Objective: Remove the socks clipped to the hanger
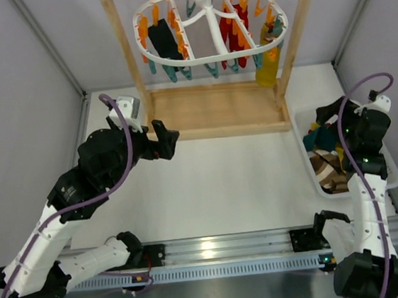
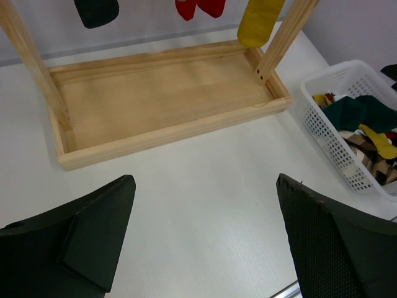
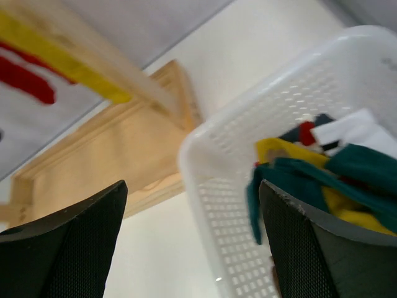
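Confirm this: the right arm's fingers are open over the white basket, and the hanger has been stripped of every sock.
Wrong on the hanger. The right gripper has its fingers open over the white basket, but the hanger is not stripped: a black sock, red socks and a mustard yellow sock hang from it, as the top external view shows.

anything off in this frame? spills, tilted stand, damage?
Nothing stands out. The black sock, red socks and mustard sock hang from the hanger. The wooden stand sits upright. The other socks lie in the basket.
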